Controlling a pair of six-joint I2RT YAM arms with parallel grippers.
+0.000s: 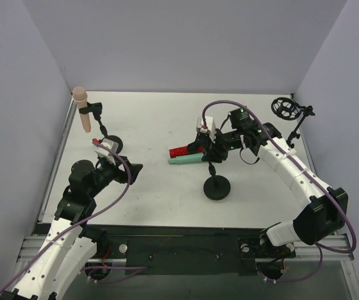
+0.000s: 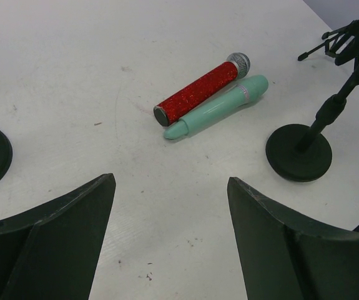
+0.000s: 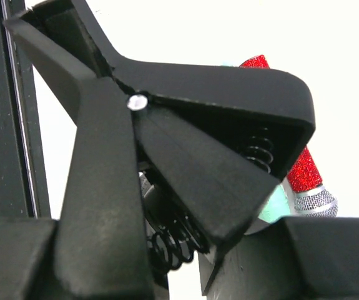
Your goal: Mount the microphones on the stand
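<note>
- Three microphones show in the top view. The pink microphone (image 1: 80, 109) sits upright in the clip of the left stand (image 1: 100, 125), far left of the centre stand (image 1: 217, 187). The red microphone (image 1: 184, 150) and green microphone (image 1: 185, 160) lie touching side by side, just left of the centre stand.
- No true container is here. The ring mount (image 1: 283, 106), back and right of the centre stand, looks empty.
- Left wrist view: the left gripper (image 2: 170, 237) has its jaws spread wide and holds nothing. Both loose microphones lie ahead, left of the centre stand's base.
- Right wrist view: the right gripper (image 3: 185, 250) is pinched on the centre stand's spring clip (image 3: 185, 144), which holds no microphone.
- These microphones look light, rigid and smooth, so likely to roll. A grip across mid-barrel seems safest.
</note>
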